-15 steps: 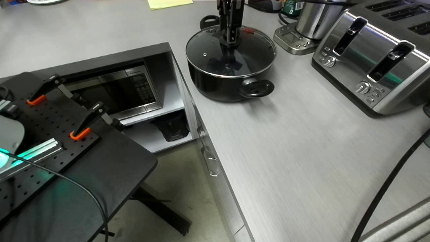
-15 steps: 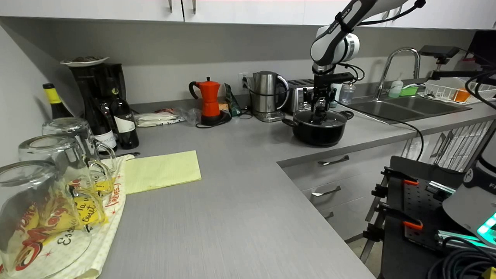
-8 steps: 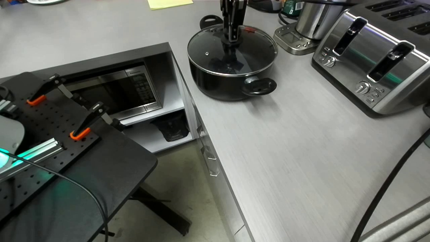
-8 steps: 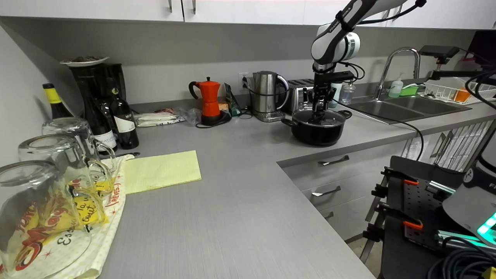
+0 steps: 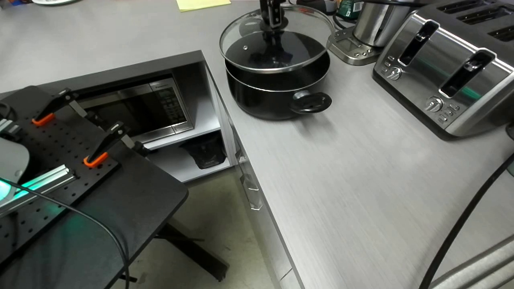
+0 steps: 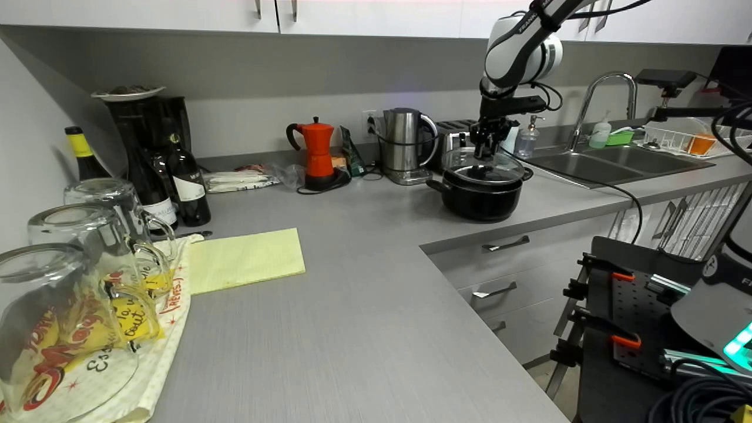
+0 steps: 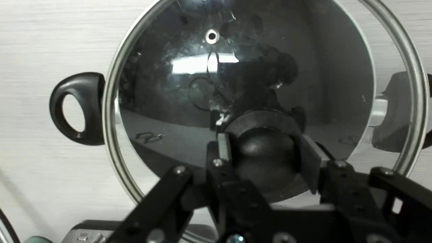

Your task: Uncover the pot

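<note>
The black pot (image 5: 265, 104) stands on the grey counter, seen in both exterior views (image 6: 482, 205). Its round glass lid (image 5: 237, 44) with a metal rim hangs above the pot's opening, apart from its rim; the dark interior shows between them. My gripper (image 5: 274, 20) is above the lid and shut on its black knob. In the wrist view the gripper's fingers (image 7: 266, 150) stand on either side of the knob (image 7: 265, 145). The lid (image 7: 168, 94) there covers most of the pot; a pot handle (image 7: 79, 108) sticks out at the left.
A silver toaster (image 5: 445, 60) and kettle (image 5: 375, 28) stand beside the pot. The counter edge (image 6: 470, 238) runs close in front of it. A red moka pot (image 6: 319, 150), yellow cloth (image 6: 247, 258), glass mugs (image 6: 76, 229) and a sink (image 6: 593, 167) are farther off.
The lid lay on the pot earlier. My gripper has risen, and the lid has come up with it off the rim. The pot shifted slightly before that.
</note>
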### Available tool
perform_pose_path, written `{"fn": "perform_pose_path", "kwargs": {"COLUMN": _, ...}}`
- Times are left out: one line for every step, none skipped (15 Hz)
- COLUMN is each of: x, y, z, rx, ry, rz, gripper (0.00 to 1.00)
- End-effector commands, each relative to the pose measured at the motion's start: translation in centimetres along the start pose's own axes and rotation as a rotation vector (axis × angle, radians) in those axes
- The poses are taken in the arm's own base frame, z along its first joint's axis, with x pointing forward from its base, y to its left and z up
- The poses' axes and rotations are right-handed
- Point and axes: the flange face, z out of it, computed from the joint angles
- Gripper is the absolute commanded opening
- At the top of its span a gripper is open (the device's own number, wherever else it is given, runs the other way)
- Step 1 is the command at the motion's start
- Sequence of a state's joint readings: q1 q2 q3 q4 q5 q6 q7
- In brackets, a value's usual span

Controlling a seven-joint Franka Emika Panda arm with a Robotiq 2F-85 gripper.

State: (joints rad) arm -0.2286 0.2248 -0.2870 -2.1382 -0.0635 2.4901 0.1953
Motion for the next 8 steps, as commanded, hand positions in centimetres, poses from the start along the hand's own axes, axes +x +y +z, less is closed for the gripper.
{"fn": "perform_pose_path", "kwargs": {"x": -2.9, "y": -0.8, "z": -5.6, "rx": 0.035, "ry": 0.087, "rz": -0.105, "gripper": 0.25}}
{"fn": "perform_pose_path", "kwargs": {"x": -3.3, "y": -1.6, "z": -6.8, "rx": 0.043, "ry": 0.1, "rz": -0.144, "gripper": 0.25}}
{"fn": "perform_pose_path", "kwargs": {"x": -3.6, "y": -2.4, "z": -8.0, "rx": 0.052, "ry": 0.114, "rz": -0.177, "gripper": 0.25}}
{"fn": "perform_pose_path", "kwargs": {"x": -3.9, "y": -3.7, "z": -9.3, "rx": 0.066, "ry": 0.124, "rz": -0.223, "gripper": 0.25}}
{"fn": "perform_pose_path", "kwargs": {"x": -4.1, "y": -4.9, "z": -10.3, "rx": 0.079, "ry": 0.133, "rz": -0.265, "gripper": 0.25}}
{"fn": "perform_pose_path", "kwargs": {"x": -4.3, "y": -6.5, "z": -11.5, "rx": 0.09, "ry": 0.142, "rz": -0.31, "gripper": 0.25}}
{"fn": "perform_pose_path", "kwargs": {"x": -4.5, "y": -8.0, "z": -12.5, "rx": 0.099, "ry": 0.148, "rz": -0.354, "gripper": 0.25}}
{"fn": "perform_pose_path", "kwargs": {"x": -4.7, "y": -10.0, "z": -13.3, "rx": 0.106, "ry": 0.147, "rz": -0.398, "gripper": 0.25}}
